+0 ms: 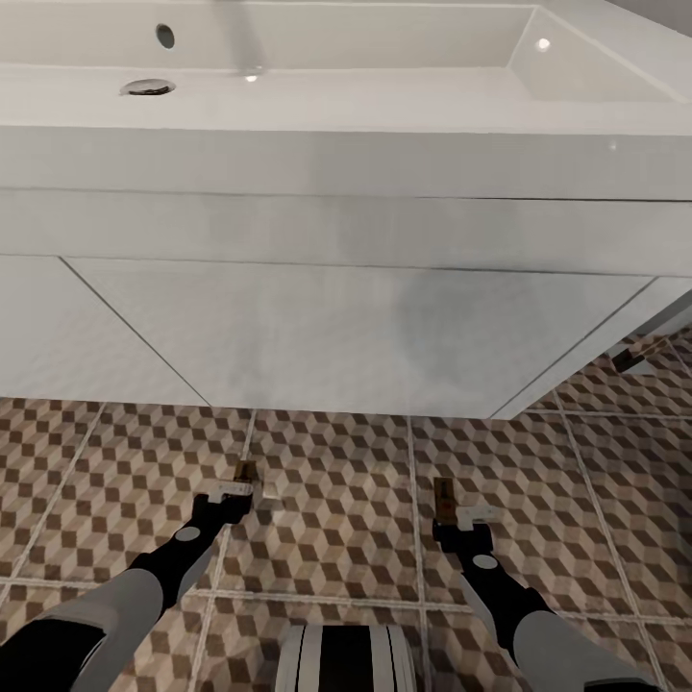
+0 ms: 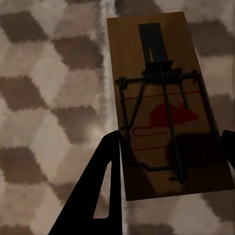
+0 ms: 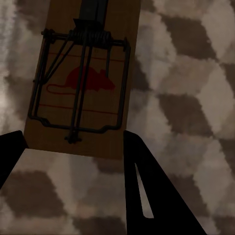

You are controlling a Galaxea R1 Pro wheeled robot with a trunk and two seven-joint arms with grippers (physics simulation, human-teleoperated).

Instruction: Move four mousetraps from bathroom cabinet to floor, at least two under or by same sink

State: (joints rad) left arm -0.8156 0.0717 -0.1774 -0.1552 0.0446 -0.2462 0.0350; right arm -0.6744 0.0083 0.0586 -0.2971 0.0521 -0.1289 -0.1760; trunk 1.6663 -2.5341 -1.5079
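Mousetraps (image 1: 247, 472) in both grippers above tiles, vanity-edge (image 1: 336, 408) ahead

The robot has two slim arms. The left arm (image 1: 115, 601) has a light grey, smooth shell on its lower part, then a black, rounded wrist section with a small grey round cap on the joint. The right arm (image 1: 524, 615) has the same look: grey shell, black wrist, grey cap. Each arm ends in a small whitish block, the left gripper (image 1: 234, 492) and the right gripper (image 1: 471, 516). In the wrist views the fingers (image 2: 100, 196) are flat, matt black wedges, and each has a narrow long slot (image 3: 143, 193). The trunk (image 1: 346, 658) is white and rounded, with black vertical stripes.
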